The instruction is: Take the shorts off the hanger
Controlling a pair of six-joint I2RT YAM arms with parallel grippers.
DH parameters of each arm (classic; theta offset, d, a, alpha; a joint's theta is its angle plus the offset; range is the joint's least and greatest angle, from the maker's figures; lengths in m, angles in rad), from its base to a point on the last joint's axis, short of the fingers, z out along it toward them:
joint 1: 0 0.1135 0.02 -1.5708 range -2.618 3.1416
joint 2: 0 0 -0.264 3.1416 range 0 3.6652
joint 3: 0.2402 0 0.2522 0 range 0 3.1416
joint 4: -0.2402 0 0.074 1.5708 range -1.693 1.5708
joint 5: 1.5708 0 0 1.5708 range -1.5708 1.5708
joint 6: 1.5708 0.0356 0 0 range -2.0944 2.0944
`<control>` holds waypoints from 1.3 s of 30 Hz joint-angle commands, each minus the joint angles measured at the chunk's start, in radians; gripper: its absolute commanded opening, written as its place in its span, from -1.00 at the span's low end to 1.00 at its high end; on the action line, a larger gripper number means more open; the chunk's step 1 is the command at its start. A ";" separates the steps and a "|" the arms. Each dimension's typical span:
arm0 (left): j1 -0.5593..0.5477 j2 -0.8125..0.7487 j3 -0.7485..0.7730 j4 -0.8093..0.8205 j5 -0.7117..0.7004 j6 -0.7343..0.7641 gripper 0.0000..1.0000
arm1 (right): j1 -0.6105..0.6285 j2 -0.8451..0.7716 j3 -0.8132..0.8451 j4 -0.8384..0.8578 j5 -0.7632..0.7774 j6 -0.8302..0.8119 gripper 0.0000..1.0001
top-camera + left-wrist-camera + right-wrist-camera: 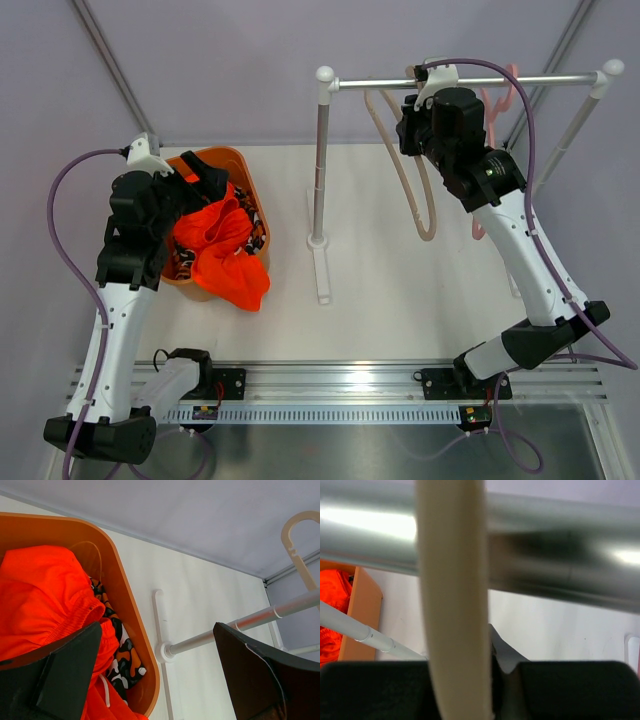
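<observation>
Top external shows bright orange fabric shorts (225,255) and camouflage-patterned shorts (125,661) in the orange plastic basket (247,165), task seemingly done; right gripper (475,690) pinches the bare beige plastic hanger (452,580), left gripper (157,672) gapes empty.

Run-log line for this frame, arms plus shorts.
left gripper: open over bin | right gripper: shut on beige hanger at rail | orange shorts: in bin, spilling over rim | camo shorts: in bin

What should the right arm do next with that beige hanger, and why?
Probably open the right gripper and back it off: it is shut on the beige hanger, which hangs bare on the rail, while the orange shorts and the camouflage shorts both lie in the orange basket.
</observation>
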 commanded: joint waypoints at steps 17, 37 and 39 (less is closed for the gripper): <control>0.001 0.002 0.022 0.024 0.055 0.026 0.98 | -0.010 -0.098 -0.008 0.003 -0.001 0.017 0.14; -0.111 -0.067 0.038 -0.112 0.108 0.126 0.98 | -0.011 -0.504 -0.334 -0.049 0.084 0.145 0.99; -0.149 -0.076 0.034 -0.137 0.078 0.143 0.98 | -0.010 -0.546 -0.405 -0.044 0.094 0.151 0.99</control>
